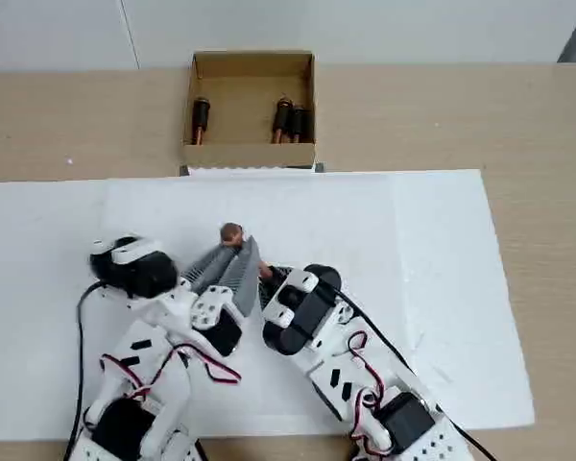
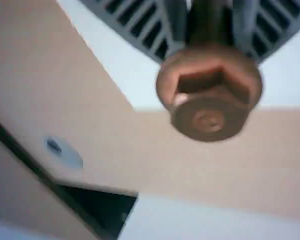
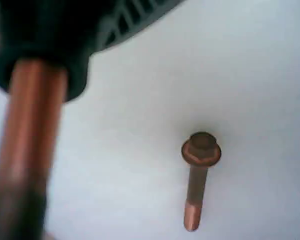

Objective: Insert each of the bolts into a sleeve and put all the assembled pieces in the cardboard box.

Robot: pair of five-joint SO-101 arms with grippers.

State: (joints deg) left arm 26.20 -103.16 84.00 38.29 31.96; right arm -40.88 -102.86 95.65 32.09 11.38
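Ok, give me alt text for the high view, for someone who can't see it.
The left gripper holds a copper bolt over a white sheet, with the right arm close beside it. Beyond the sheet, an open cardboard box holds three assembled pieces.

Left arm (image 1: 154, 346) angles forward and to the right. Left gripper (image 1: 238, 247) is raised and clamped on bolt (image 1: 231, 231), with grey fingers (image 1: 213, 265) converging below the bolt head. Right arm (image 1: 365, 384) angles forward and to the left. Right gripper (image 1: 269, 275) sits tucked under its wrist, just beside the left gripper, gripping sleeve (image 3: 40, 35).
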